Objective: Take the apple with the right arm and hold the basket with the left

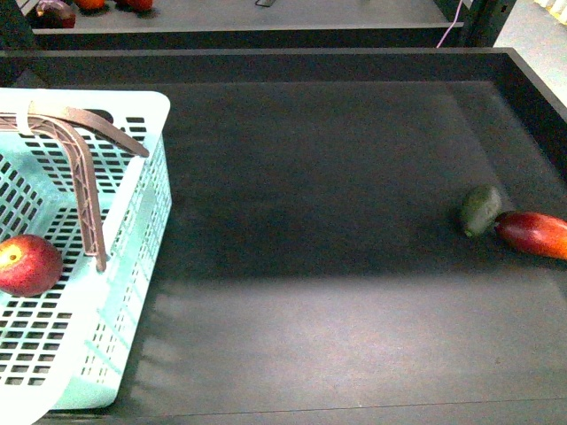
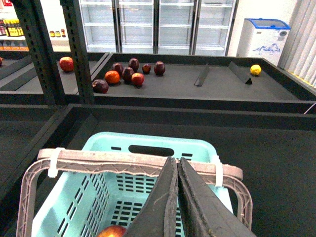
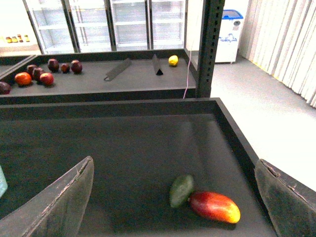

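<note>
Apple [image 1: 28, 265] lies on the slotted floor of the basket [image 1: 133, 266], near the left edge of the front view; its top also shows at the bottom of the left wrist view. Judged from this, the pick-and-place part looks done, with no apple left on the tray [image 1: 319, 221]. Left gripper [image 2: 177, 197]: jaws pressed together, sitting just at the brown handle [image 2: 133, 165], which stands raised over the basket; whether the handle is pinched or only touched, cannot tell. The hold therefore looks in hand, not confirmed. Right gripper [image 3: 173, 202]: jaws spread wide, nothing between them, hovering over the tray's right side. Below it a green fruit [image 3: 181, 190] touches a mango [image 3: 215, 206]; both are non-task. Farther off, a second tray [image 2: 197, 86] holds scattered fruit.
</note>
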Controlling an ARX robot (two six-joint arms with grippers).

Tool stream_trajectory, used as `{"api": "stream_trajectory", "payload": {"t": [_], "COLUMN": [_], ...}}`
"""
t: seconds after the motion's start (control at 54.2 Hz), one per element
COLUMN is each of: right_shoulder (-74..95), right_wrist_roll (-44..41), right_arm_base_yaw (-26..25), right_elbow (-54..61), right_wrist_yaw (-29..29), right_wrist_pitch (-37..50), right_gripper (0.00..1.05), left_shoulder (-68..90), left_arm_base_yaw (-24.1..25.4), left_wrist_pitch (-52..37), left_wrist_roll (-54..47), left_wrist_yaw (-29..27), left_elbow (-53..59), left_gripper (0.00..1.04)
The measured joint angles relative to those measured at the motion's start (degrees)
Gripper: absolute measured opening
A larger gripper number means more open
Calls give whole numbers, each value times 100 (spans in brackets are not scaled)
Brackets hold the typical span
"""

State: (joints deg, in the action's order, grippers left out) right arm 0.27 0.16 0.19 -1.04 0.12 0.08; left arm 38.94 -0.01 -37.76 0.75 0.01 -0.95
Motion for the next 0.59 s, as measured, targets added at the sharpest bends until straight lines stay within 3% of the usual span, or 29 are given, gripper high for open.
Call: {"api": "stream_trajectory", "payload": {"t": [0.591], "right_shoulder": [0], "right_wrist_roll": [2], "right_arm_base_yaw": [0], "right_elbow": [0], "right_wrist_yaw": [0], "right_wrist_pitch": [0], "right_gripper": [96], "left_shoulder": [-1849], "left_arm_base_yaw": [0], "left_wrist_pitch": [1735], "left_wrist_roll": [-11], "left_wrist_yaw": [0], "left_elbow": [11], "left_gripper": [3]}}
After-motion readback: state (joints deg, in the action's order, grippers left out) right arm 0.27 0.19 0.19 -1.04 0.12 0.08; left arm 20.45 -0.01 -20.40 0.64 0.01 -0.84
